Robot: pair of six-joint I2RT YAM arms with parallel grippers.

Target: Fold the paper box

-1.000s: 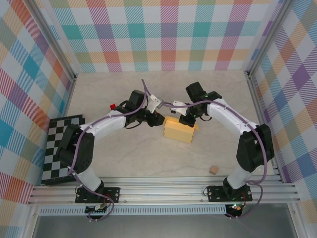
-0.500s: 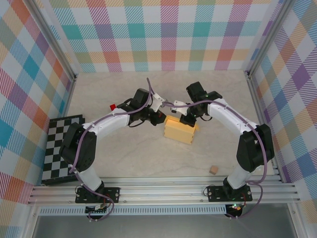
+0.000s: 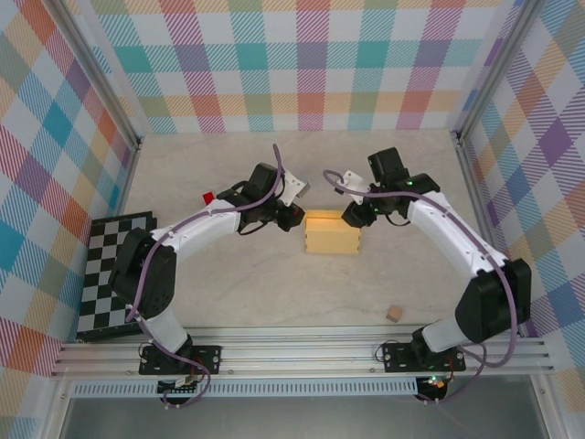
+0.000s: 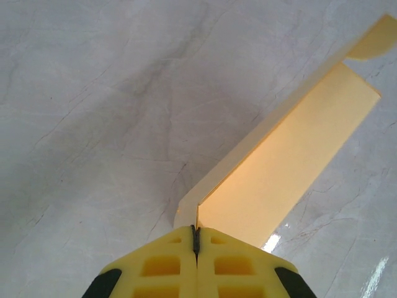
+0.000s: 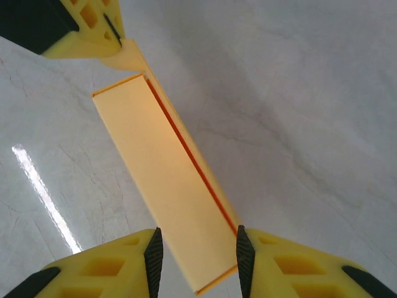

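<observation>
The paper box [image 3: 333, 235] is yellow-orange and stands mid-table. My left gripper [image 3: 294, 215] is at its left end. In the left wrist view the jaws [image 4: 195, 228] are shut, with a thin corner flap of the box [image 4: 279, 167] running into their seam. My right gripper [image 3: 352, 217] is at the box's far right corner. In the right wrist view it [image 5: 195, 239] stands open and straddles the near end of the box [image 5: 161, 161]. Its right pad is at the box's edge and its left pad stands apart. The left gripper's tip [image 5: 115, 37] meets the flap at the far end.
A small red block [image 3: 208, 197] lies just behind the left forearm. A tiny tan cube [image 3: 394, 314] sits near the front right. A checkered board [image 3: 114, 274] lies at the left edge. Plaid walls close in the table on three sides.
My right gripper has opened and drawn back to the right. The box has turned from tilted to square with the table. My left gripper has shut at the box's left corner.
</observation>
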